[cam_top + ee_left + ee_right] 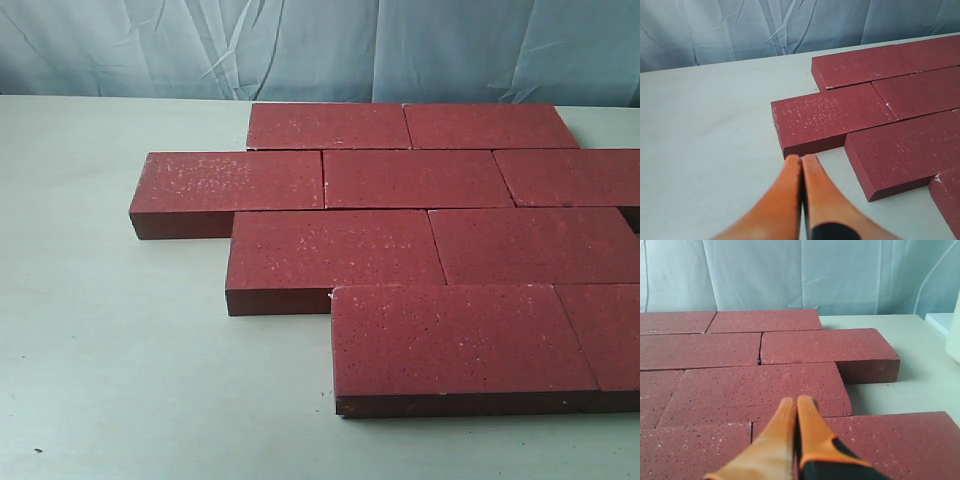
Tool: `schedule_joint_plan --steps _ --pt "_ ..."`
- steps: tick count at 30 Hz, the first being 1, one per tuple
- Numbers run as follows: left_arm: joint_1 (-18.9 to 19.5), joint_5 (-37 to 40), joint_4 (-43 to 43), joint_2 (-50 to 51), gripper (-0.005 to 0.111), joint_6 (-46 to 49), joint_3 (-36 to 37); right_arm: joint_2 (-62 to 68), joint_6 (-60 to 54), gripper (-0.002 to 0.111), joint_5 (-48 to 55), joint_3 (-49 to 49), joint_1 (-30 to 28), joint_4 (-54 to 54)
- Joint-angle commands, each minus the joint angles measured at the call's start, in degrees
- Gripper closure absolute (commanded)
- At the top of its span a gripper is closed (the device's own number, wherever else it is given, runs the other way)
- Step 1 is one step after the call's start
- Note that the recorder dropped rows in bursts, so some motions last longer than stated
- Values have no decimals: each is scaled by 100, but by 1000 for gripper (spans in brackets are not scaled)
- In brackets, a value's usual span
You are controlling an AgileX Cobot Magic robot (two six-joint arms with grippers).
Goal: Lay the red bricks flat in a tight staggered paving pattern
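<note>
The red bricks (415, 178) lie flat on the desk (110, 330) in four rows, filling its centre-right & running off the right edge of the exterior view. Each row is shifted approx half a brick vs. its neighbour, so end joints don't line up, which is the stagger the task wants. Far row: two bricks. 2nd row: three, w/ its left brick (228, 182) reaching furthest left. 3rd & near rows: two each in view. Long sides meet row to row, and most end joints look closed.

Left end effector (801, 159): orange fingers (782, 195) pressed together, nothing held. It's over bare desk just beside that left brick's near side face; it's well above, not touching. Right end effector (796, 401): also pinched closed & empty, above the brick tops toward the right of the pattern; not touching them.

Closed tips make sense here. The bricks are wide & rough, so nudging them tight prob. suits better than pinching. A thin dark gap (760, 356) shows btwn two 2nd-row bricks in the right wrist view.

My read: layout essentially done, w/ only tightening left. Risk: a shove on one brick could shift its neighbours.
</note>
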Motion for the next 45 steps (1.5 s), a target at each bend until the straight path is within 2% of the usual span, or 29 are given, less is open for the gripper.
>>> schedule_joint_plan --steps 1,35,45 --pt "-42 -55 -10 -34 107 5 10 -40 -42 109 -39 12 -33 169" --pt "-42 -57 -10 -54 107 5 10 -40 -42 109 -129 12 -33 172" --pt "-42 -56 544 -1453 107 38 10 -40 -42 109 -78 12 -33 172"
